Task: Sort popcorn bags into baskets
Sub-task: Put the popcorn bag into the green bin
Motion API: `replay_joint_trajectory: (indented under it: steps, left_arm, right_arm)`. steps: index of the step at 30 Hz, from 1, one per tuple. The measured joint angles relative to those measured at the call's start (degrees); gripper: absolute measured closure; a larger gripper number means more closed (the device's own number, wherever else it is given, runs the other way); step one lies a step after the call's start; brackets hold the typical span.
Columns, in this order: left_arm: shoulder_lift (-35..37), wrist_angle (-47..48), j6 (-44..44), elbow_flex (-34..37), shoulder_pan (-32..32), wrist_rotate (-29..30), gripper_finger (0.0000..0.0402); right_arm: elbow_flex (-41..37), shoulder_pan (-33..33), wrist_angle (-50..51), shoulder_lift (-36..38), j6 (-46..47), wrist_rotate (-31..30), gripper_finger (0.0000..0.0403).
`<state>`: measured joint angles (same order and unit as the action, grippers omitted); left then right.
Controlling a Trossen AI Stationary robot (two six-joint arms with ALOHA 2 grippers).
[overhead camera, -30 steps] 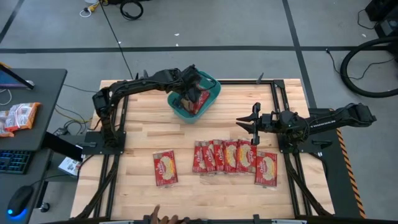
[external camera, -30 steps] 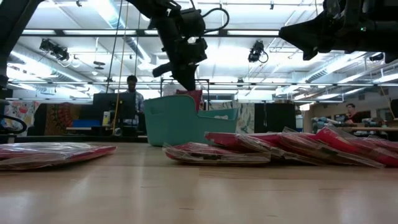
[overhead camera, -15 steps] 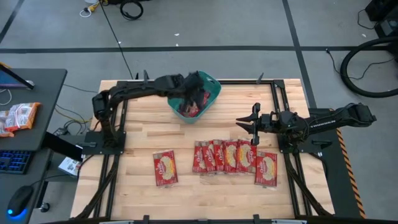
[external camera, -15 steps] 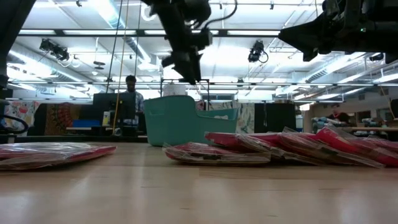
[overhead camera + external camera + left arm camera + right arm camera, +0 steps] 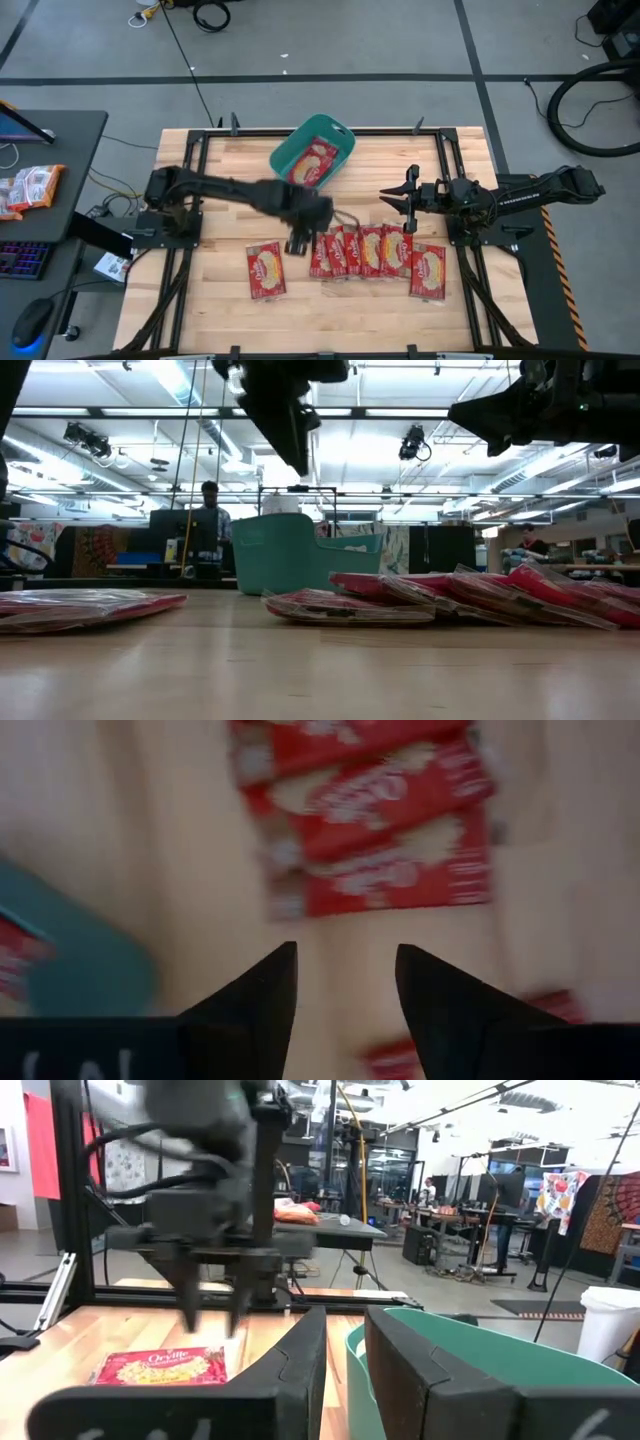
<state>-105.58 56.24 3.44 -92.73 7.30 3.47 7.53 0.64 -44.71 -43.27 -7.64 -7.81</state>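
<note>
The left gripper [image 5: 297, 241] hangs above the table with its fingers apart and nothing between them. Just beside it, toward the right arm, lies the row of popcorn bags [image 5: 375, 250], overlapping one another like shingles; a single bag [image 5: 266, 270] lies flat just on its other side. The teal basket [image 5: 345, 146] sits well beyond it, toward the far edge, with at least one bag already inside. The right gripper [image 5: 403, 196] waits near the far end of the row, fingers only slightly apart and empty. The bags look thin, light and glossy, so they are likely slippery and may flex or sag when lifted. The overlapped edges stand slightly proud of the wood in the low view; pinching the nearest bag by such a raised edge looks easier than prying at a flat one.
</note>
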Motion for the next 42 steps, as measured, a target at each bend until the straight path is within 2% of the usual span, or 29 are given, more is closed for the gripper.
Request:
replay_joint_trajectory:
  steps: [4, 12, 17, 22, 25, 30, 34, 37, 42]
  left_arm:
    - [-0.02, 0.16, -10.84, 3.89, 6.26, 0.08, 0.0228]
    - [-0.02, 0.35, -26.45, 11.44, 16.4, 0.39, 0.0228]
    - [-0.02, 0.5, -44.04, 14.03, 18.87, 4.76, 0.0228]
    - [-0.02, 0.75, -60.78, 16.26, 19.34, 3.29, 0.0228]
    - [-0.02, 0.82, -61.17, 16.66, 20.68, -0.23, 0.0228]
    - [-0.03, 0.59, -61.03, 16.66, 25.55, -0.81, 0.0228]
    - [-0.39, -0.03, -58.07, 16.66, 30.4, 1.7, 0.0228]
    - [-1.02, -0.19, -59.32, 16.63, 33.03, 5.24, 0.0227]
    - [-4.14, -2.47, -61.35, 16.62, 34.71, 7.22, 0.0227]
  right_arm:
    - [0.0, 0.0, -0.13, 0.0, 0.0, 0.0, 0.0325]
    - [0.0, 0.0, -0.63, -0.02, 0.0, 0.0, 0.0325]
    - [0.0, 0.0, -1.94, -0.02, -0.05, 0.0, 0.0325]
    - [0.0, 0.0, -2.16, -0.02, -1.04, 0.0, 0.0325]
    - [0.0, 0.0, -2.33, -0.02, -1.62, 0.0, 0.0325]
    - [0.0, -0.02, -3.35, -0.02, -3.52, 0.0, 0.0325]
    - [0.0, -0.02, -4.07, -0.02, -5.69, 0.0, 0.0325]
    - [0.0, -0.06, -4.83, -0.02, -6.18, 0.0, 0.0325]
    - [0.0, -0.07, -5.73, -0.02, -6.49, 0.0, 0.0325]
